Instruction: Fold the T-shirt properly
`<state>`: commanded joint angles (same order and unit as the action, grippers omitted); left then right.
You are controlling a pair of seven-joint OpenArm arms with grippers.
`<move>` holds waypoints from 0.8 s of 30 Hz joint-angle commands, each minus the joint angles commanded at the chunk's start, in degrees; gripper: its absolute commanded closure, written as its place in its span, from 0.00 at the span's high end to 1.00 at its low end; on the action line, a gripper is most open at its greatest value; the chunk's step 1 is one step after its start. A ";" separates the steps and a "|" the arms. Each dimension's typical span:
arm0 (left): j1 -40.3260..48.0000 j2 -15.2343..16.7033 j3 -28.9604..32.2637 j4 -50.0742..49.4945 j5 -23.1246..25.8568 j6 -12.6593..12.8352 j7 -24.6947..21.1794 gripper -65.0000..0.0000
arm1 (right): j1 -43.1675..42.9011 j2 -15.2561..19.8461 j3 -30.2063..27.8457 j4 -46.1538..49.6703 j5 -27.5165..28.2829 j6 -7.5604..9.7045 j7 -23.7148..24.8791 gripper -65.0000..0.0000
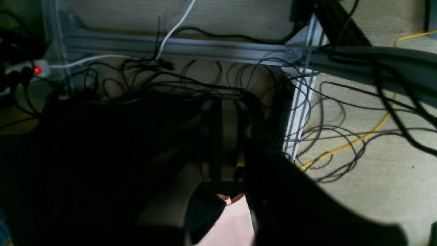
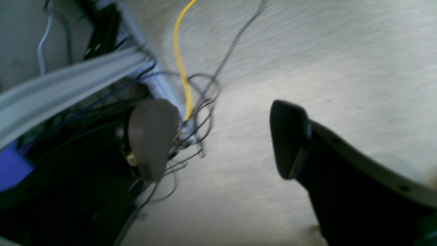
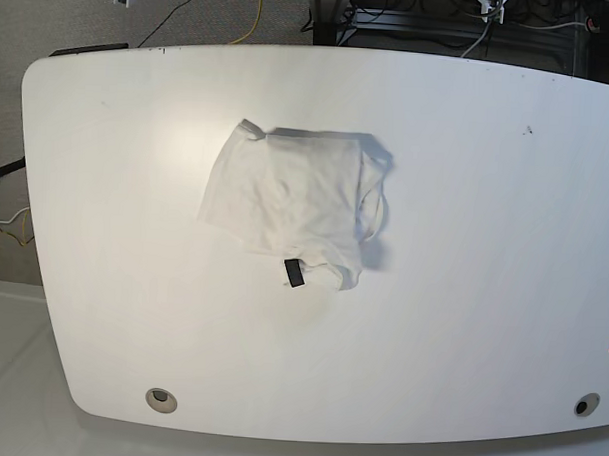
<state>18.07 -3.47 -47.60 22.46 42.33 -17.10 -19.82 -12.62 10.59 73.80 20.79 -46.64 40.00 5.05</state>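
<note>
T-shirt (image 3: 290,200) lies loosely spread and rumpled on the white tabletop (image 3: 484,244), a little left of centre and toward the far half. Plain white side faces up; no print visible. Small black tag (image 3: 295,273) sits at the near edge of the garment. Collar or hem loops out slightly along the right edge, casting a shadow on the tabletop. Only small parts of both arms appear at the top edge of the base view; both are well apart from the garment. Right tool (image 2: 218,140): two fingers spread wide apart, nothing between them, seen in the right wrist view over pale carpeted floor (image 2: 324,51), with a yellow cable (image 2: 181,65), a tangle of dark cables and a grey aluminium frame rail (image 2: 68,85) to the left; view is motion-blurred. Left tool (image 1: 223,196): very dark in the left wrist view, one finger (image 1: 205,212) just discernible, so I cannot tell whether it is apart or together. A pinkish patch (image 1: 232,222) shows at the bottom edge near it; what it is cannot be made out. Beyond it are black cable loops (image 1: 205,82), a frame rail (image 1: 177,46), a yellow cable and a red indicator light (image 1: 37,70) at far left. Two round grommets sit near the tabletop's near edge, left (image 3: 160,398) and right (image 3: 586,404).
</note>
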 joint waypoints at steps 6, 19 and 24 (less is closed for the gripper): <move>-5.98 -3.52 0.44 -16.79 6.42 8.44 -4.84 0.03 | 2.73 1.85 -0.09 -12.31 -5.98 -5.85 6.42 0.67; -16.88 -2.11 0.35 -22.46 17.93 17.32 -5.98 0.03 | 10.55 -3.08 0.00 -19.87 -21.89 -19.12 5.01 0.67; -19.34 0.79 0.26 -22.46 18.81 17.41 -1.58 0.03 | 12.57 -6.07 0.00 -19.87 -25.58 -21.85 3.25 0.67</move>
<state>-1.27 -2.68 -47.34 0.00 61.14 0.31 -21.41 -0.04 4.53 73.80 0.92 -72.22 18.15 8.31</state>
